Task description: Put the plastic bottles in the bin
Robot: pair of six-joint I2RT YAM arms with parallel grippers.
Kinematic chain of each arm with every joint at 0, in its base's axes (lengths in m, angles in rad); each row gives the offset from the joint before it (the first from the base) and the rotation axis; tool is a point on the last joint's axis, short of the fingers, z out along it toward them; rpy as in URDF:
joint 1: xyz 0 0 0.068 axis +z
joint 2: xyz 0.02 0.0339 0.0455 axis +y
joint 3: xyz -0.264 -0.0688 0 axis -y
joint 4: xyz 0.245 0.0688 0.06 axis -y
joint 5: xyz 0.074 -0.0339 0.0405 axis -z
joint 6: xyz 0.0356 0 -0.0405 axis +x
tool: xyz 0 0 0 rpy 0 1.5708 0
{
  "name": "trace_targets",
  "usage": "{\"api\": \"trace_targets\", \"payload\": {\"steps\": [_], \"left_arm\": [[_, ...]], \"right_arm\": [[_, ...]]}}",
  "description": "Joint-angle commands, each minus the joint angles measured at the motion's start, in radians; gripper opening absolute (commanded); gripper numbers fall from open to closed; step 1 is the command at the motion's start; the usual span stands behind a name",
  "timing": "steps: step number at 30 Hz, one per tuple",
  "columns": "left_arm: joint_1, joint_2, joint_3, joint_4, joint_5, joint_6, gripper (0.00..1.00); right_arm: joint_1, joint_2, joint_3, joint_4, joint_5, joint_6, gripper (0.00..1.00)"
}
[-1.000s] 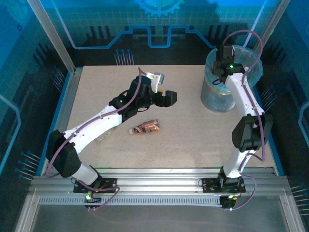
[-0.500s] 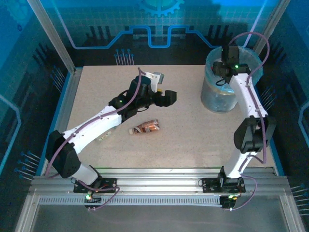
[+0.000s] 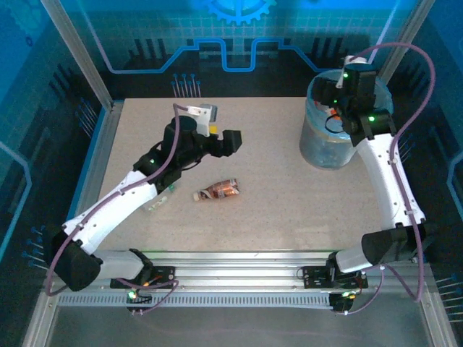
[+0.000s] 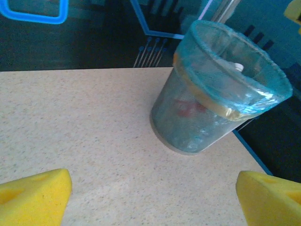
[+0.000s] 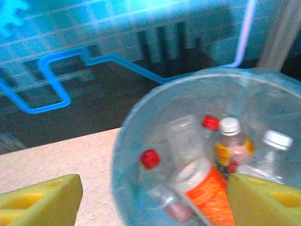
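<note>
Tabletop [image 3: 289, 217] mostly bare; left gripper [image 4: 151, 197] gapes mid-table, right gripper [image 5: 150, 200] gapes over corner bin [image 3: 318, 148].

Speckled beige tabletop [image 3: 282, 217], with a bottle lying near the middle. Silver aluminium rails [image 3: 239, 262] run along its near edge, and slanted silver posts [image 3: 76, 54] stand at the far corners. Dark blue backdrop panel [image 3: 145, 29] behind, printed with bright blue circuit lines and a gear emblem [image 3: 239, 7].

Matt speckled tabletop [image 4: 70, 117], translucent plastic bin [image 4: 188, 125] (glossy crinkled liner [image 4: 263, 92]), clear shiny bottles [image 5: 184, 136], foam pads [image 4: 33, 197]
</note>
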Motion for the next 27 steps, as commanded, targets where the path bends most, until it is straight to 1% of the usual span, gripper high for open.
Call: {"api": "trace_targets", "payload": {"steps": [1,5,7,11,13,15,17,20,24,27], "left_arm": [[0.033,-0.072,-0.067,-0.067,-0.05,0.003,0.91],[0.076,-0.164,-0.178,-0.137,-0.068,-0.025,0.91],[0.096,-0.216,-0.235,-0.172,-0.072,-0.038,0.91],[0.125,-0.329,-0.353,-0.238,-0.081,-0.063,0.92],[0.133,-0.377,-0.401,-0.266,-0.083,-0.071,0.93],[0.139,-0.42,-0.444,-0.301,-0.095,-0.087,0.93],[0.143,-0.46,-0.489,-0.331,-0.11,-0.106,0.93],[0.144,-0.512,-0.561,-0.344,-0.114,-0.138,0.93],[0.146,-0.549,-0.634,-0.337,-0.122,-0.16,0.93],[0.147,-0.551,-0.662,-0.33,-0.142,-0.156,0.94]], "right_arm": [[0.128,-0.021,-0.01,0.039,-0.186,-0.127,0.81],[0.315,-0.005,-0.086,0.07,-0.403,-0.342,0.8],[0.399,0.024,-0.122,0.054,-0.471,-0.468,0.8],[0.547,0.122,-0.177,-0.01,-0.496,-0.695,0.8],[0.594,0.168,-0.213,-0.012,-0.494,-0.769,0.81],[0.621,0.21,-0.234,0.001,-0.468,-0.804,0.81],[0.623,0.255,-0.241,0.013,-0.475,-0.822,0.82],[0.635,0.33,-0.239,-0.003,-0.466,-0.921,0.82],[0.656,0.43,-0.195,-0.042,-0.391,-0.999,0.82],[0.659,0.496,-0.138,-0.087,-0.374,-1.021,0.82]]}}
